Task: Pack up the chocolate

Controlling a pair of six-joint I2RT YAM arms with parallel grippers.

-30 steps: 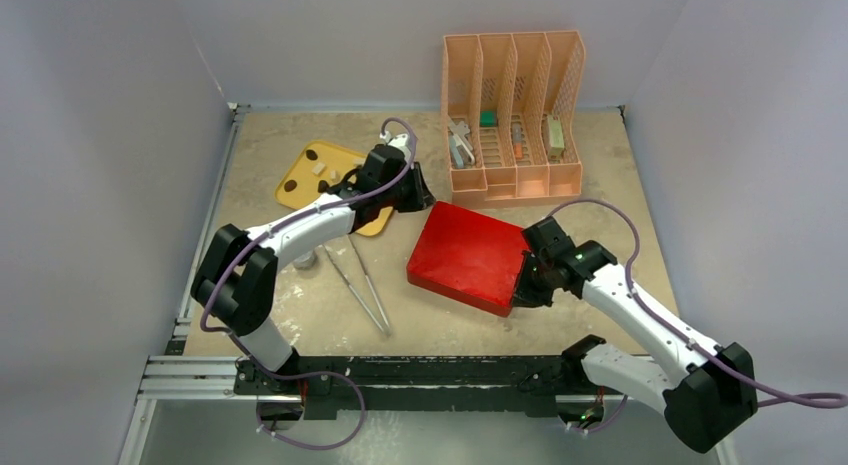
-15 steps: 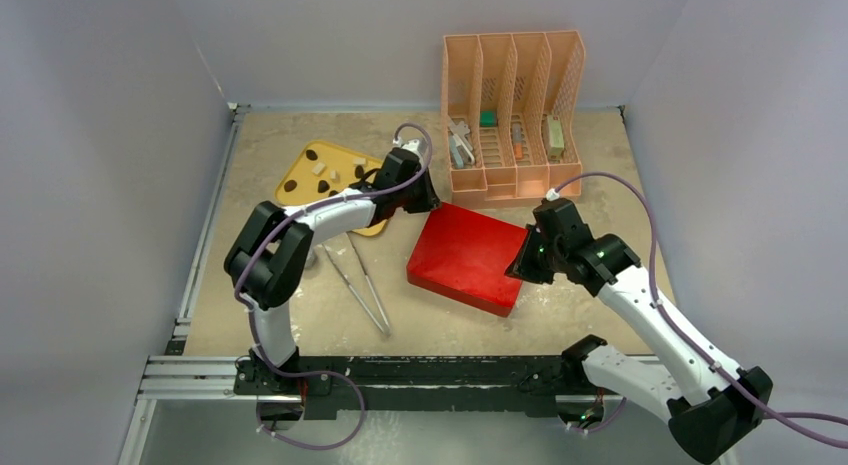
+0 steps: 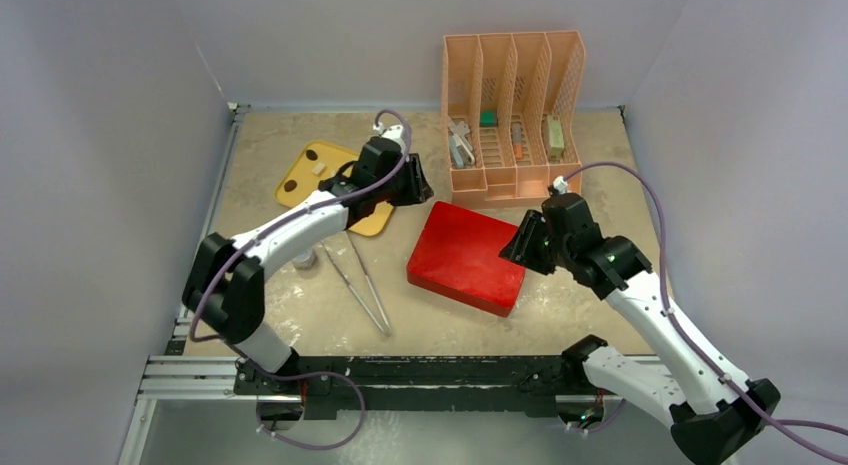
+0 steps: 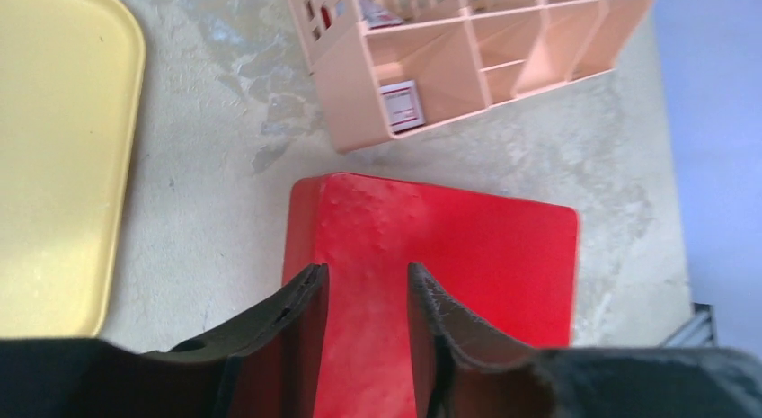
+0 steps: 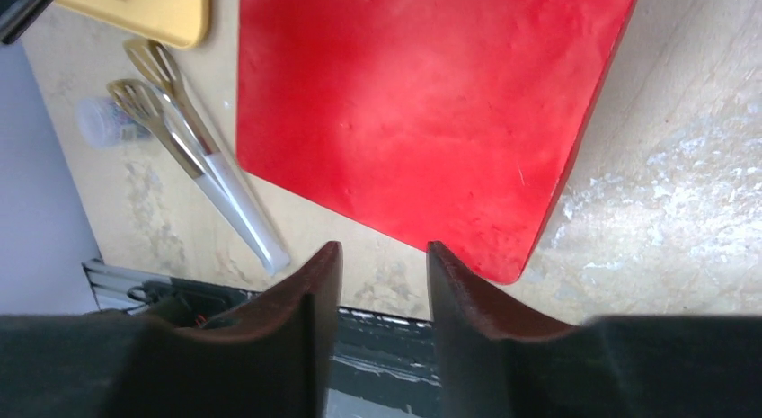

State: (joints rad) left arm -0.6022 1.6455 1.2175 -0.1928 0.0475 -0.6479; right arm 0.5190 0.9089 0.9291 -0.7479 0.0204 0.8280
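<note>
Left claw (image 4: 364, 279) hangs over the red box's (image 4: 467, 256) far-left corner, jaws narrowly parted and empty. Right claw (image 5: 385, 252) is the same, at the box's right edge. The chocolate (image 3: 316, 169) lies on the yellow tray (image 4: 54, 166) left of the box, nearer the left arm. The box is shut, so I can't see inside.

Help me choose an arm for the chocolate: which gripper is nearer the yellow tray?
Left. The left gripper hangs beside the yellow tray, by a corner of the red box; the right gripper is across that box, farther off.
</note>
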